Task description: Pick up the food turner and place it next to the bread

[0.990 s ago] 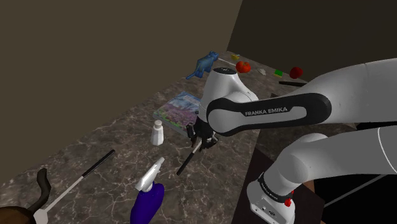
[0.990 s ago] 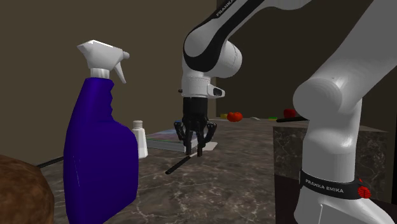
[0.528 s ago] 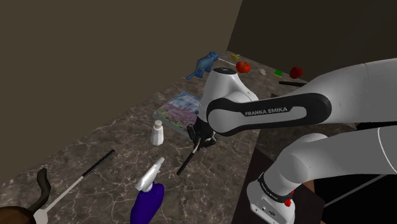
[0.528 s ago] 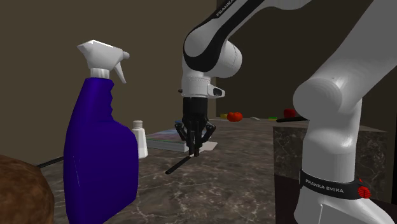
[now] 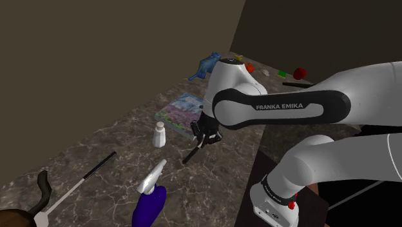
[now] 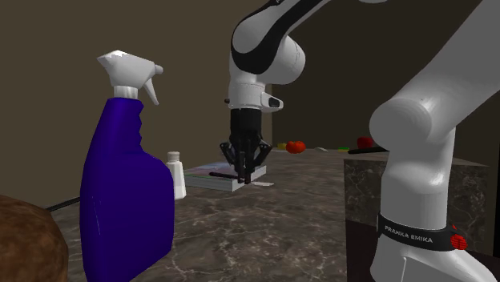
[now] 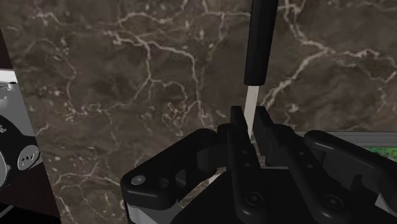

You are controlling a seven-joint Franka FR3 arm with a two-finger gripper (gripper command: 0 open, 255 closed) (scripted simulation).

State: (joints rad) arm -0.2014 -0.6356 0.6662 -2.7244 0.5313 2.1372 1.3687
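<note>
nearest sit brown bread (image 5: pixel 9 219) and a purple spray bottle (image 5: pixel 149 206); beyond, at the bottle's one o'clock in the shoulder view, the end effector (image 5: pixel 204 138) is clamped on the food turner (image 5: pixel 191 155), held above the desk (image 5: pixel 122 145), with a book (image 5: pixel 181 109) behind.

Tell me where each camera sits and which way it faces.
Shoulder view: beside and slightly behind the arm's base, looking down over the marble counter; the white arm reaches up-left to the gripper.
Second exterior view: low at counter level, behind the blue spray bottle, facing the gripper; the arm rises at its right.
Wrist view: on the hand, looking down at the counter; black fingers clasp the food turner.
Shared: both exterior views show the spray bottle, small white bottle and gripper.
</note>
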